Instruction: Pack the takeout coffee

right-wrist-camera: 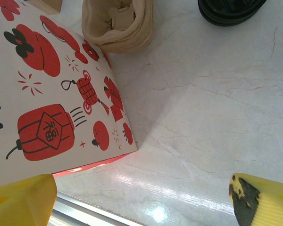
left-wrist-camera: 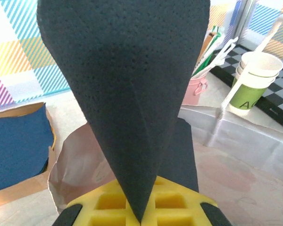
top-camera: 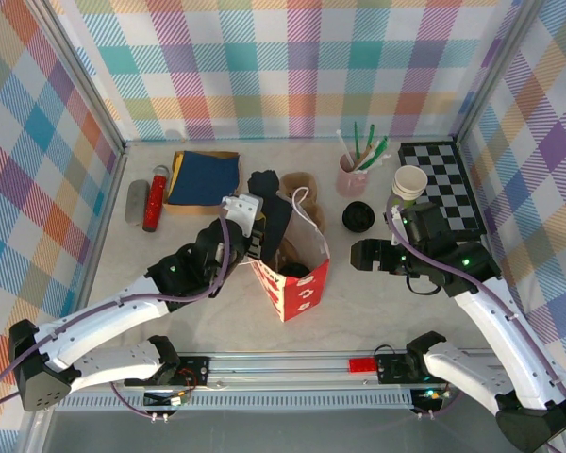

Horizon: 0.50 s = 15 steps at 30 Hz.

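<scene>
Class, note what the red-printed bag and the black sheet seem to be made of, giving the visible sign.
Red-printed bag: likely thin card or paper, matte, with crisp folded edges. Black sheet: probably soft tissue paper, matte, dimpled all over.

Upper left of the counter point(top-camera: 170, 255): blue cloth point(top-camera: 205, 176), with a red tube point(top-camera: 155, 198) and a grey bar point(top-camera: 136, 201) to its left. Upper right: pink cup point(top-camera: 351, 179) of straws; white-rimmed cup point(top-camera: 409, 183) at the edge of a checkerboard point(top-camera: 448, 189). Plaid walls point(top-camera: 283, 57) behind.
</scene>
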Motion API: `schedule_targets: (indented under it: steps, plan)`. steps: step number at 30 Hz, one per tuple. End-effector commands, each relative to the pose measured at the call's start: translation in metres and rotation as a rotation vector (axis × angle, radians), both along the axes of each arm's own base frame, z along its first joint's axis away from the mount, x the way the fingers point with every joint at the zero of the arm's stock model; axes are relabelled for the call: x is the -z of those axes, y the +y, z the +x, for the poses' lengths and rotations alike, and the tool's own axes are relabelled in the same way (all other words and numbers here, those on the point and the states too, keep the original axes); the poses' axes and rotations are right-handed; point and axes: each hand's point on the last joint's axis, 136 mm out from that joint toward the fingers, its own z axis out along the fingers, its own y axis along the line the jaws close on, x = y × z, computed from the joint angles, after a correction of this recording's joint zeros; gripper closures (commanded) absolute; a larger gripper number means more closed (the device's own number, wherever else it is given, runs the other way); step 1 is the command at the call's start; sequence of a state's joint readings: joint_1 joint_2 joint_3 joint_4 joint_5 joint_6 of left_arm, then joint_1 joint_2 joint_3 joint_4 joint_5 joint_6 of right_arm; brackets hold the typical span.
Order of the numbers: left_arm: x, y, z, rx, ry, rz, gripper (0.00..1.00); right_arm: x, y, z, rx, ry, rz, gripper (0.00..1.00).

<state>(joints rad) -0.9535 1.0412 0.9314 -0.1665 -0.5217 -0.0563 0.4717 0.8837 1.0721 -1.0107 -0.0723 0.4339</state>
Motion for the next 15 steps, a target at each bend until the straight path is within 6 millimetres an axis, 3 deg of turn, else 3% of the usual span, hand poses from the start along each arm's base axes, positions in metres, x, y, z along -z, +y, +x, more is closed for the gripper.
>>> schedule_targets:
  steps: [1,6,15]
  plan:
    - [-0.0081,-0.0007,0.0039,-0.029,-0.004,0.01,1.0,-0.0002,0.0012,-0.0023,-0.003,-0.004,0.01,0.06]
    - [-0.0086,0.0002,0.005,-0.041,-0.006,0.003,0.98,0.001,0.0015,-0.0016,-0.006,-0.004,0.007,0.06]
    - [-0.0088,0.0037,0.0053,-0.058,-0.007,-0.001,0.87,0.0026,0.0025,-0.0004,-0.007,-0.002,0.007,0.06]
